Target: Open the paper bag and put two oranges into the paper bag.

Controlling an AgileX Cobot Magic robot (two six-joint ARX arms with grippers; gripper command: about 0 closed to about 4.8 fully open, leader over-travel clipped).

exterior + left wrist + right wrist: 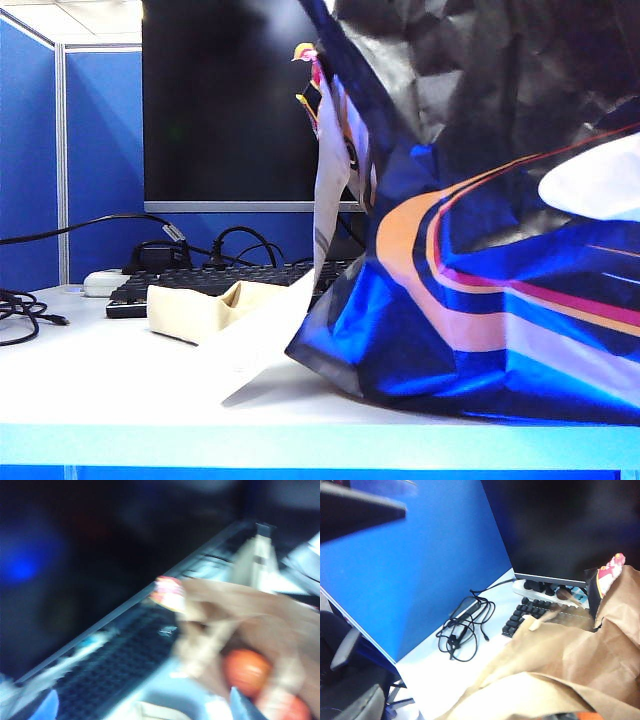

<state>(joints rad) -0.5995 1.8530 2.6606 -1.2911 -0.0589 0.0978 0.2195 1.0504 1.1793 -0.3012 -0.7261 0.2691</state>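
Note:
The paper bag (480,300), glossy black and blue with orange, pink and white stripes, fills the right of the exterior view and hides both arms there. The blurred left wrist view looks into its brown inside (260,610), where two oranges lie, one (247,671) in front of the other (296,709). My left gripper (144,708) is open beside the bag's mouth with nothing between its fingers; one fingertip (244,708) is close to the nearer orange. In the right wrist view, crumpled brown bag paper (560,655) covers the place of my right gripper's fingers.
A low cream tray (200,305) lies left of the bag. Behind it are a black keyboard (200,282), a dark monitor (230,100) and a white device (103,283). Black cables (20,305) coil at the table's left, before a blue partition (30,150).

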